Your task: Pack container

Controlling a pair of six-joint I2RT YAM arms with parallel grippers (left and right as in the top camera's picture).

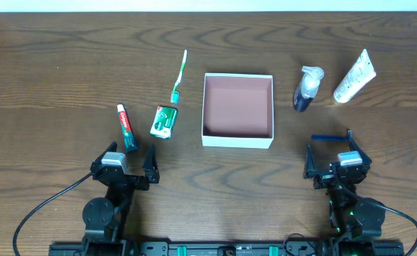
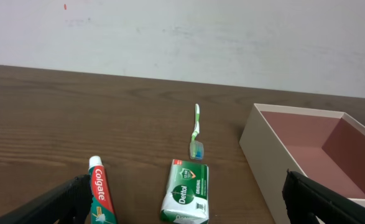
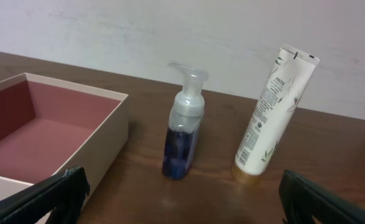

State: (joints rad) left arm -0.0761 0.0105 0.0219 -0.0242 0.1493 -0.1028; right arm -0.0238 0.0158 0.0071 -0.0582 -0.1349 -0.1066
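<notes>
While only my right wrist shows the bottle beyond its fingers, the square container opens upward; left gripper, right gripper spread.

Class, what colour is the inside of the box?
Reddish-brown; the box shows it best in the overhead view.

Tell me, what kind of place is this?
Probably a robot test bench: a wooden table by a plain white wall, the left gripper and right gripper over it, toiletries laid around a box.
</notes>
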